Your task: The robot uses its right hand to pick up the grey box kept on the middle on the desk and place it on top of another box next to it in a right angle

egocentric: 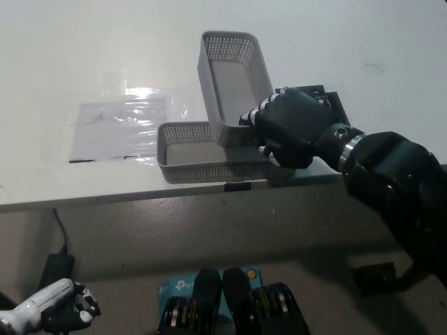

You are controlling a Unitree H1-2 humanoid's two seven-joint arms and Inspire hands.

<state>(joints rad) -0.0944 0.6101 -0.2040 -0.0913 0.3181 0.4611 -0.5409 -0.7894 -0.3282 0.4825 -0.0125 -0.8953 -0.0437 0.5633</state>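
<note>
The fingers [260,110] of the black right hand [290,129] are closed on the near end wall of the grey box [232,82], a perforated open-topped tray which is held tilted, its near end resting over the rim of the other box [209,155] while its far end points away across the desk [84,63] — so it lies roughly crosswise to the lower one. The lower box sits close to the front edge of the desk, with a clear plastic sheet [122,125] just beside it to the robot's left. The white left hand [52,315] rests low at the lower left, below the desk; whether its fingers are apart or closed I cannot tell. The carried box looks light and fairly stiff, thin-walled plastic mesh by its appearance, so it should lift easily but could flex or twist if pinched at one corner. The short end wall, taken over the rim as now, seems a sound hold — though with all the length beyond the grip, the far end may sag or swing, and the smooth rim below could let it slide
</note>
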